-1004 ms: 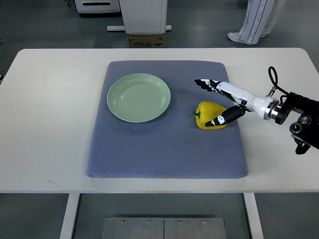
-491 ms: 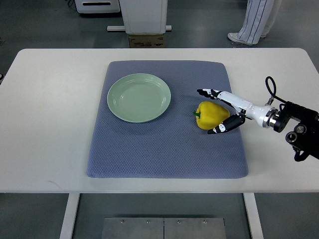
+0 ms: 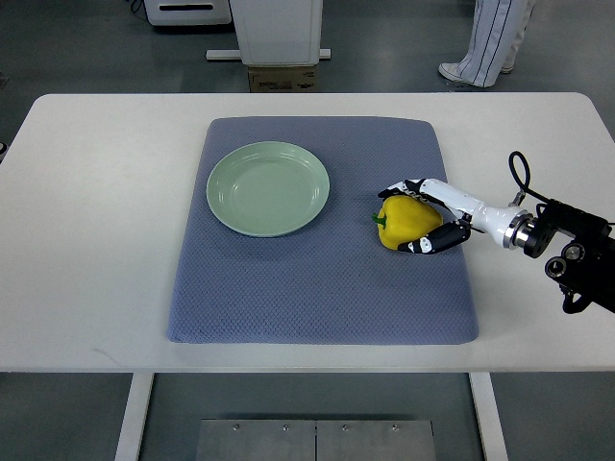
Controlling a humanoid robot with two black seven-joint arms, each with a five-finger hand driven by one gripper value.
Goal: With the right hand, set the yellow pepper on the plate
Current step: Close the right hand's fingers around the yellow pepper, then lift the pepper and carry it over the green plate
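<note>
A yellow pepper (image 3: 407,221) with a green stem lies on the right part of a grey-blue mat (image 3: 322,279). A pale green plate (image 3: 268,188) sits on the mat's upper left, apart from the pepper. My right hand (image 3: 415,216) comes in from the right edge. Its fingers curl over the pepper's top and its thumb presses the lower side, so it is closed around the pepper, which still rests on the mat. The left arm is not in view.
The mat lies on a white table (image 3: 96,211). A person's legs (image 3: 490,43) stand beyond the table's far right edge. A white machine base (image 3: 279,34) stands behind the table.
My right hand has moved slightly left and down, and its spread fingers have closed around the pepper. The pepper and plate have not moved.
</note>
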